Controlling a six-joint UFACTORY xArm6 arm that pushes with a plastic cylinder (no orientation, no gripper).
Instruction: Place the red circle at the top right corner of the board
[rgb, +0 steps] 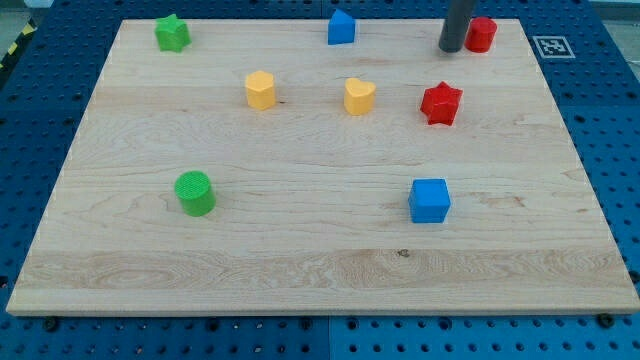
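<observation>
Red circle (481, 34): sits close to the board's top right corner, near the top edge, with a strip of bare wood between it and the right edge.
Tip (451, 49): your rod has no jaws and holds nothing; its lower end rests on the board just beside the red circle, on that block's left, touching it or nearly so. You cannot tell which from this view.
Step in hand: the final nudge, judged from the position; the block looks almost home.
How to push: keep the tip square behind the block's left face and drive it toward the right edge in a short, slow stroke. Aim through its centre, since a round block will likely roll off an off-centre contact.
Stop point: halt before the block reaches the board (300, 260) edge, or it may slide off the corner.
Neighbours: red star (441, 103) lies below, well clear of the push line; blue house-shaped block (341, 27) sits along the top edge, further left. Neither should interfere.
</observation>
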